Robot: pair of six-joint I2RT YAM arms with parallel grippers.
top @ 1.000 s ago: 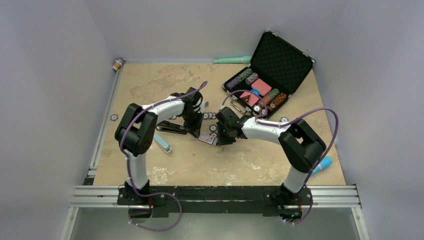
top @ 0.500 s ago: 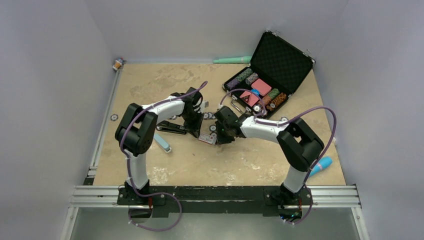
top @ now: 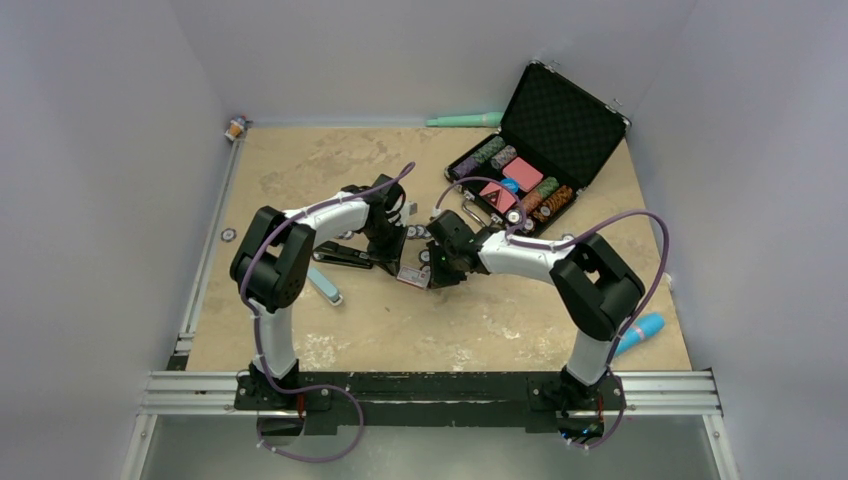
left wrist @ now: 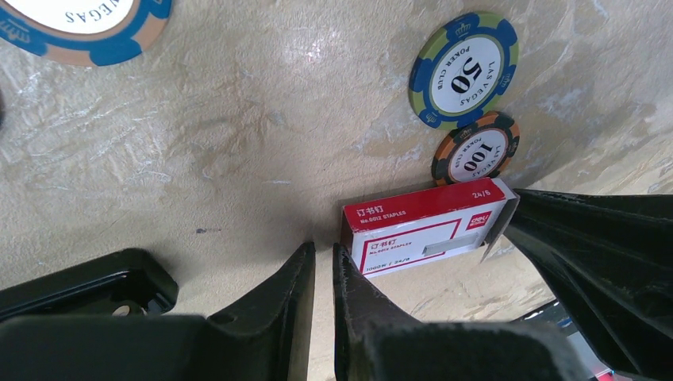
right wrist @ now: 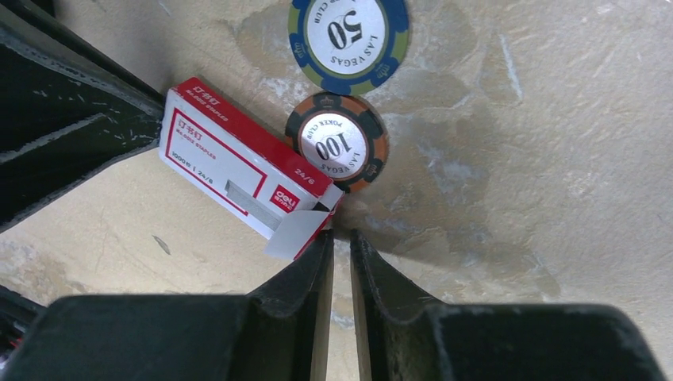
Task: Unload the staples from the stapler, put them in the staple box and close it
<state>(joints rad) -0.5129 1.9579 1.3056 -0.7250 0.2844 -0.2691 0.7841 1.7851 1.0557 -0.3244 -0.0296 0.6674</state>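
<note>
The black stapler (top: 343,255) lies on the table just left of my left gripper (top: 396,263). A black part, probably of it, shows at the lower left of the left wrist view (left wrist: 95,276). No loose staple strip is in view. My left gripper (left wrist: 323,252) is shut and empty, its tips at the left end of a red-and-white staple box (left wrist: 427,226). My right gripper (right wrist: 341,238) is shut and empty, its tips at the box's (right wrist: 236,168) open flap end. In the top view my right gripper (top: 436,275) is just right of the box (top: 411,277).
Poker chips marked 50 (left wrist: 464,70) and 100 (left wrist: 476,148) lie just beyond the box. An open black case (top: 535,150) of chips stands at the back right. A light-blue block (top: 325,286) lies near the stapler. A blue object (top: 643,330) lies at the right edge.
My right gripper has moved a little left, up to the staple box's flap end. The left arm and the stapler have not moved.
</note>
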